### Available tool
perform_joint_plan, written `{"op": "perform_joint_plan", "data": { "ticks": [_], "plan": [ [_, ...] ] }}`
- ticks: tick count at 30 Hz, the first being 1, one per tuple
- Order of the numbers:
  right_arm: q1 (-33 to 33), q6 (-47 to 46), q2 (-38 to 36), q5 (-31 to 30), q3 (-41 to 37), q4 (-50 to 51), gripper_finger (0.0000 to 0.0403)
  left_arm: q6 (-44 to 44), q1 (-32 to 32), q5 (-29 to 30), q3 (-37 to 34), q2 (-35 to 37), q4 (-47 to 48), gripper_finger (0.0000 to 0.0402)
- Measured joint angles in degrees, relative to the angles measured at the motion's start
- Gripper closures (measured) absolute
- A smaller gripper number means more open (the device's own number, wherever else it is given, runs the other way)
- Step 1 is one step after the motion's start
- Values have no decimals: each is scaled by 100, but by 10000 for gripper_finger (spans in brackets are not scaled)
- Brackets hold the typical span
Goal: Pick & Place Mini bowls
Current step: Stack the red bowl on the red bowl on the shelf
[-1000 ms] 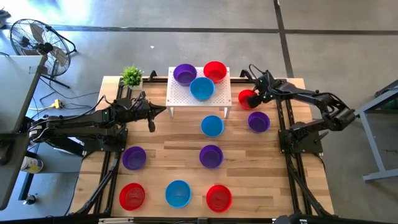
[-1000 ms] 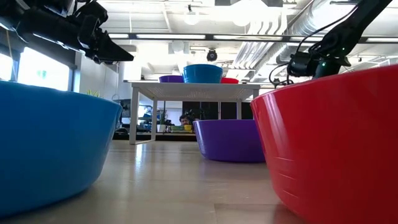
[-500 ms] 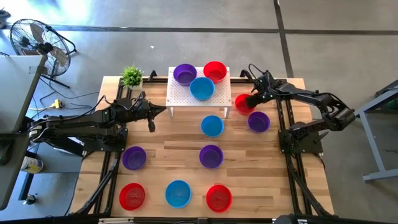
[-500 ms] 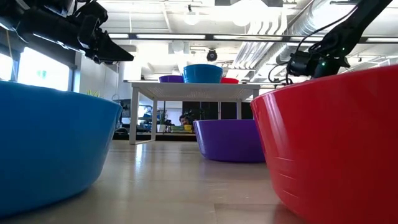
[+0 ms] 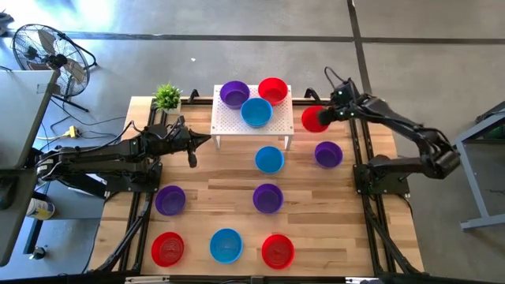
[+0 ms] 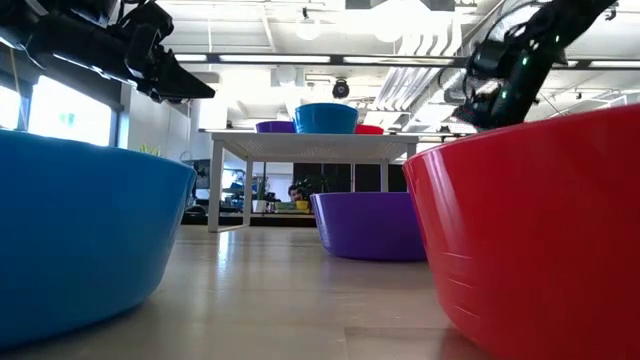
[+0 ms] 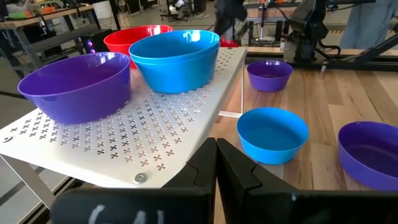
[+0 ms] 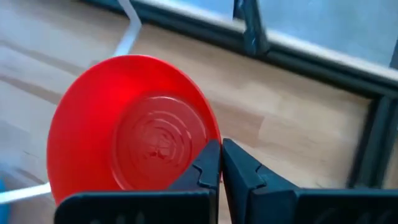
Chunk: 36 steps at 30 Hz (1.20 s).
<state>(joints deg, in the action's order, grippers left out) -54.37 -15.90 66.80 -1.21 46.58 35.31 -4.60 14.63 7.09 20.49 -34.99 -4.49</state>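
Wooden table (image 5: 237, 217) fills the middle of the high view. Clock directions below are read on that view, 12 o'clock toward the far edge.

White perforated stand (image 5: 251, 118) sits at 12 o'clock on the table. On it: a purple bowl (image 5: 234, 94) at the far left, a red bowl (image 5: 273, 90) at the far right, two nested blue bowls (image 5: 256, 112) nearer, touching or just beside both.

Left arm (image 5: 102, 158) lies across the 9 o'clock side. Left gripper (image 5: 207, 140) hovers just beside the stand's left edge, fingers pressed together, holding nothing. Left wrist view confirms: closed tips over the stand's corner.

Right arm (image 5: 402, 134) reaches in from 3 o'clock. Right gripper (image 5: 330, 115) is at about 1 o'clock, just right of the stand, pinched tight on the rim of a red mini bowl (image 5: 315, 119). Right wrist view shows that bowl (image 8: 134, 146) tilted, its inside facing the camera, rim between the closed fingers (image 8: 208, 165). It is clear of the table.

Loose bowls on the table:
- blue (image 5: 269, 159), centre, just in front of the stand
- purple (image 5: 328, 154), 3 o'clock
- purple (image 5: 268, 198), below centre
- purple (image 5: 170, 199), 8 o'clock
- near row at 6 o'clock: red (image 5: 167, 248), blue (image 5: 226, 245), red (image 5: 278, 251)

Small green plant (image 5: 167, 97) at 11 o'clock, left of the stand.
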Motion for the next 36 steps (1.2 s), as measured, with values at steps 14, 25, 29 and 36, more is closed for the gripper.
{"op": "perform_joint_plan", "data": {
  "ticks": [14, 25, 29, 36],
  "plan": [
    [446, -1197, -534, 311, 1815, 332, 402, 0, 0, 0, 0, 0, -3, 399],
    [1217, -1090, 1692, 117, 3864, 336, 403, 0, 0, 0, 0, -2, -5, 399],
    [1217, -963, 2470, 59, 4589, 696, 403, 0, -1, 0, 0, 0, -5, 399],
    [1217, -809, 3239, 26, 5078, 909, 403, 0, -2, 0, 0, -2, -5, 399]
  ]
}}
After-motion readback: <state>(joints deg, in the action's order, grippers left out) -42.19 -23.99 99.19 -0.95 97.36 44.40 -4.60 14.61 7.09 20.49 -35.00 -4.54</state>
